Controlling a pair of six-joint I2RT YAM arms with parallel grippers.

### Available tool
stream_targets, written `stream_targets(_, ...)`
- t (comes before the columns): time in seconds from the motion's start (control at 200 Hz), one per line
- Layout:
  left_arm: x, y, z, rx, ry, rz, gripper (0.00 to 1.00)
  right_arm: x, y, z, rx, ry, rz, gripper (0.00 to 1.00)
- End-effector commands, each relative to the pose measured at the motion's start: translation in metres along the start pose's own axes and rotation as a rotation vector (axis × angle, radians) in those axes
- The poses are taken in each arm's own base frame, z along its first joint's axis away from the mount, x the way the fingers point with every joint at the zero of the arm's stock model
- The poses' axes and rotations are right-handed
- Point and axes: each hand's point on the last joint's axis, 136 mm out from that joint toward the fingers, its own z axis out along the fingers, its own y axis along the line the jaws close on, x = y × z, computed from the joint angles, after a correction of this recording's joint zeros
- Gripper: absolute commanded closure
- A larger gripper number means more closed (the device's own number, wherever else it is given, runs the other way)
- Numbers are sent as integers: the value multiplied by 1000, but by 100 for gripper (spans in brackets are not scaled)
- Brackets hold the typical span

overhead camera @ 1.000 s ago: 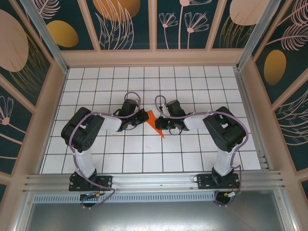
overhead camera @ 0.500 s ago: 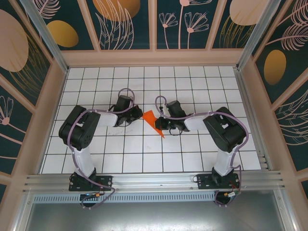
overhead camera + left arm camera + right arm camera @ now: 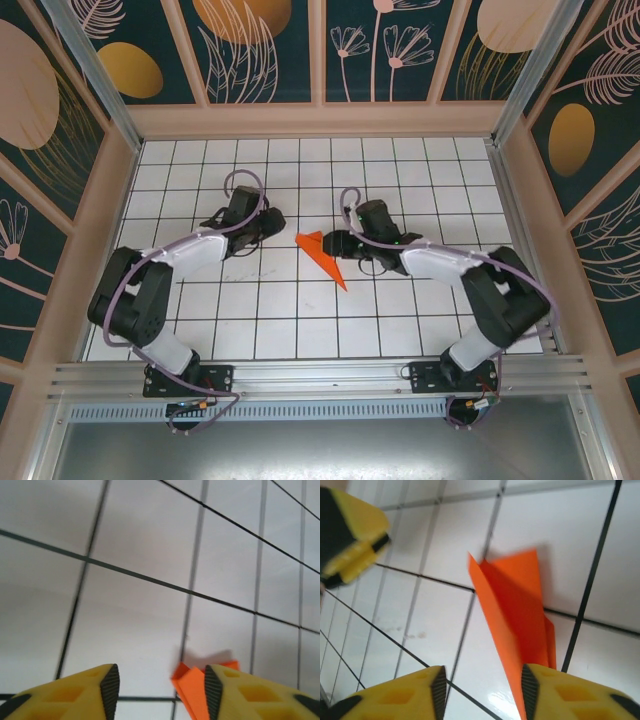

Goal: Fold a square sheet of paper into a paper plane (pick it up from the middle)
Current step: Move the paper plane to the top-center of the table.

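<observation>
The paper plane (image 3: 322,256) lies on the white gridded table (image 3: 400,160), near its middle and between the two grippers. It is a narrow orange-red dart. Its broad tail end points far and slightly left, and its sharp nose points near and right. In the right wrist view a centre crease runs along its length and one folded edge stands up a little off the tiles, casting a shadow.

The right gripper (image 3: 331,242) sits just right of the plane's tail end, low over the table. Its yellow fingers (image 3: 395,697) are spread apart with bare tile between the black pads. They clamp nothing, and the plane's nearer end runs down beside the right-hand pad.

The left gripper (image 3: 277,223) is left of the plane with a clear strip of tile between them. Its fingers (image 3: 75,695) are also released and parted. From its wrist camera a corner of the orange paper peeks out next to the right-hand pad, resting on the table and not pinched.

Both arms reach in from their bases on the aluminium rail (image 3: 320,375) at the near edge. Dark teal wall panels (image 3: 260,50) with floral prints enclose the far side and both flanks.
</observation>
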Motion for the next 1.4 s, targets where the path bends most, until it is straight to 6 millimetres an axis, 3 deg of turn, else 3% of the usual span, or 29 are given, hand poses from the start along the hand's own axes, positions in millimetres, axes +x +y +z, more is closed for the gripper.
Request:
stream_targets(0.0, 18, -12, -10, -41, 4, 27, 40, -21, -15, -28, 76, -131, 11, 43)
stream_targets(0.125, 40, -38, -11, -15, 16, 24, 28, -25, -36, -48, 147, -175, 46, 34)
stream_targets(0.19, 52, -49, -11, -24, 8, 31, 21, -32, -57, -62, 207, -213, 69, 27)
stream_targets(0.275, 74, -51, -3, -56, 30, 17, 18, -31, -76, -74, 267, -242, 83, 15)
stream_targets(0.31, 75, -67, -2, -33, 25, 15, 17, -29, -84, -78, 287, -250, 93, 12)
stream_targets(0.39, 89, -83, 2, -36, 33, 34, 16, -25, -99, -86, 314, -265, 113, 10)
stream_targets(0.545, 111, -87, 28, -158, 70, 105, 16, -15, -119, -95, 328, -270, 149, 10)
stream_targets(0.826, 119, -68, 25, -297, 54, 110, 29, -11, -133, -104, 333, -280, 167, 10)
stream_targets(1.181, 117, -59, 11, -269, 19, 36, 58, -6, -131, -99, 303, -261, 179, 12)
stream_targets(1.396, 123, -57, 15, -246, 26, 5, 67, -5, -132, -97, 300, -253, 183, 12)
